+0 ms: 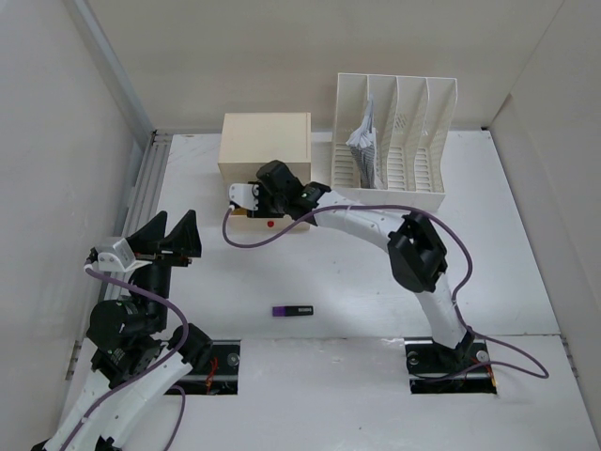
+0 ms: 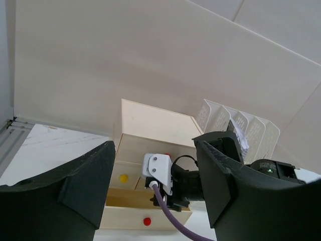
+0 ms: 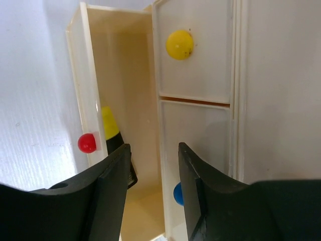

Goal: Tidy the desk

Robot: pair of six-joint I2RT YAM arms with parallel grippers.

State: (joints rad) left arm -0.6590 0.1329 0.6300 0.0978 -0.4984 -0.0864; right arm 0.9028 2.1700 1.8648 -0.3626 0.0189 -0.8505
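White surface (image 1: pixel 376 282), with a cream drawer box (image 1: pixel 265 141) at its far middle. My right claw (image 3: pixel 154 150), jaws apart and empty, hovers at the open red-knobbed drawer (image 3: pixel 125 75), where a yellow-and-black pen (image 3: pixel 111 133) lies. My left claw (image 1: pixel 175 224) gapes wide and is empty. Left to do, I judge: the purple stick (image 1: pixel 292 310) lying loose.

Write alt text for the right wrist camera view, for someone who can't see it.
The right gripper, jaws apart and empty, hovers at a cream drawer box whose red-knobbed drawer is pulled open, with a yellow-and-black object lying inside. Drawers with a yellow knob and a blue knob are closed.
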